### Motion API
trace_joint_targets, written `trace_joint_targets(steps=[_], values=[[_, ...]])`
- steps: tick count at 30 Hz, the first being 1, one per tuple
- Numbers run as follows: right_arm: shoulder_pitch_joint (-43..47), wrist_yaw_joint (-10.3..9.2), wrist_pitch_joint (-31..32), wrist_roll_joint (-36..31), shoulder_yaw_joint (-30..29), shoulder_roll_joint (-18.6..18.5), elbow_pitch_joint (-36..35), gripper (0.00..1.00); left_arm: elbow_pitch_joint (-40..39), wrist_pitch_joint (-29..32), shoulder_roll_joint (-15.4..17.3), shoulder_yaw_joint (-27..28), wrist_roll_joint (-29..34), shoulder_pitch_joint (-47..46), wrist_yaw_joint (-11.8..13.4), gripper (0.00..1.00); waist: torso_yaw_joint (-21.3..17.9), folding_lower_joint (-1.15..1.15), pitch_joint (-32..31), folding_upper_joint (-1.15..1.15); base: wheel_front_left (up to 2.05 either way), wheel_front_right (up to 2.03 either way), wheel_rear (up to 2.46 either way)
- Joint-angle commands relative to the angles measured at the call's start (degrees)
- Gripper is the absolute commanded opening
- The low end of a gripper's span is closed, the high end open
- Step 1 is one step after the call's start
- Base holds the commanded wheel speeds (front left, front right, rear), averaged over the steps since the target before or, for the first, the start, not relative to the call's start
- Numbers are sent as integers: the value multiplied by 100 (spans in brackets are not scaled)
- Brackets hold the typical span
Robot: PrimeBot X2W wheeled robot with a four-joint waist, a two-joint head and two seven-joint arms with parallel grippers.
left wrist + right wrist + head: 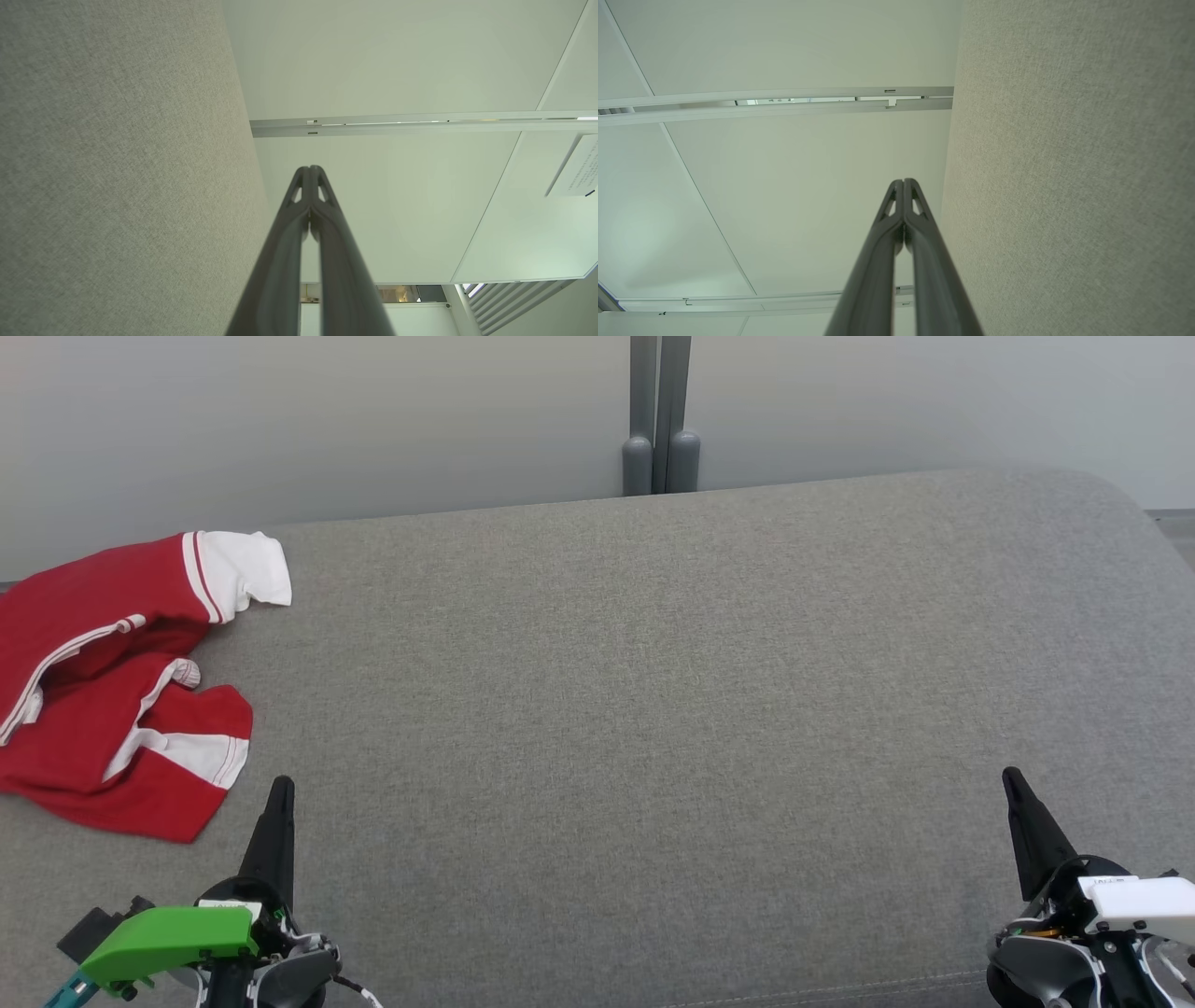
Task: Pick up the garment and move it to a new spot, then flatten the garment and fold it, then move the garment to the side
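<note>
A crumpled red garment [103, 700] with white stripes and white cuffs lies at the far left of the grey fabric surface [653, 709], partly cut off by the head view's left edge. My left gripper [280, 791] sits at the lower left, just right of and below the garment, apart from it, shut and holding nothing. At the lower right my right gripper [1010, 779] is shut and holds nothing too. In the left wrist view my left gripper [309, 169] has its tips pressed together, and the right wrist view has my right gripper [903, 182] likewise.
A pale wall rises behind the grey surface, with a grey post [661, 420] at its back edge near the middle. The surface's right end curves away at the upper right. Both wrist views look along the grey fabric [117, 163] towards pale wall panels [784, 186].
</note>
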Motion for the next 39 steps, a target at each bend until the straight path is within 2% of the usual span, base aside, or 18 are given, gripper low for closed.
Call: trace_joint_targets(steps=[1,5,6,8,9,10,24,32,39], values=[[-15,5,15,-23,-13,-8,11,0,-18,5,6,6,15,-77,-33,0,0,0,0,0,0,0,0],[-15,5,15,-24,-13,-8,11,0,-18,5,6,6,15,-77,-33,0,0,0,0,0,0,0,0],[0,0,-1,0,1,0,0,100,0,-1,0,0,0,0,0,100,0,0,0,0,0,0,0],[25,0,-8,-2,15,24,75,100,68,-8,-11,-13,2,47,8,100,0,0,0,0,0,0,0],[61,0,-9,-2,23,45,127,0,123,-8,-22,-22,2,94,11,0,0,0,0,0,0,0,0],[98,0,-43,-9,78,60,176,100,164,-38,-29,-48,16,152,14,100,1,0,1,0,0,0,0],[41,1,-432,-426,376,47,166,100,-92,-385,-22,-109,492,295,9,100,5,0,-2,0,0,0,0],[3,1,-646,-1334,412,39,-80,100,-353,-574,-18,-96,1196,331,116,100,9,0,0,0,0,0,0],[3,1,-816,-2186,498,33,-352,100,-679,-726,-15,-161,2151,369,289,100,17,0,7,0,0,0,0]])
